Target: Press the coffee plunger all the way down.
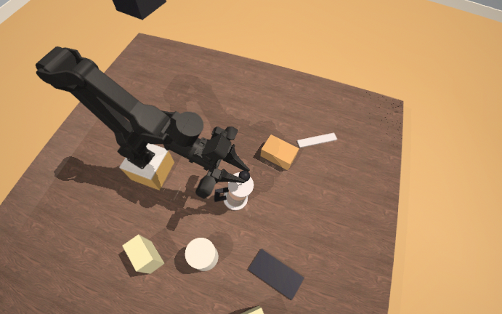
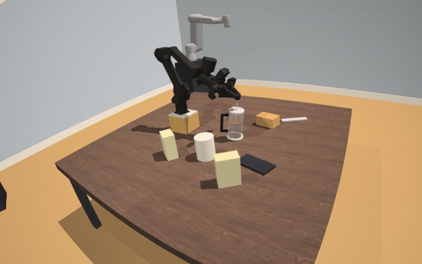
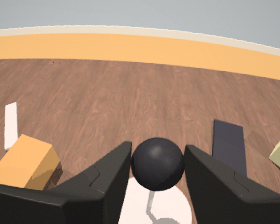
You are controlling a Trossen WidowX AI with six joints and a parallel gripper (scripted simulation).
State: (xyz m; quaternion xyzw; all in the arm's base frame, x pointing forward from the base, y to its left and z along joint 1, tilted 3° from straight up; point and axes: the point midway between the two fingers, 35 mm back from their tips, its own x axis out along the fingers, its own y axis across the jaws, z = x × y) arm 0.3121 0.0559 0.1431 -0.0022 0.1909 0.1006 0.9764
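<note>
Fingers of the black parallel-jaw gripper (image 3: 157, 163) clenched the round black plunger knob (image 3: 157, 163) above the clear glass coffee press (image 2: 235, 124), at table centre, orange block at two o'clock. Straight vertical pressure probably suited best, avoiding sideways drag.

Dark wood-grain table (image 2: 225, 209) on black legs (image 2: 85, 205) stands on an orange floor (image 2: 399, 197). Grey walls (image 2: 74, 65) with pale baseboard (image 2: 74, 129) — corner at 12 o'clock. Light falls from the upper right — shadows lie toward 8 o'clock.
</note>
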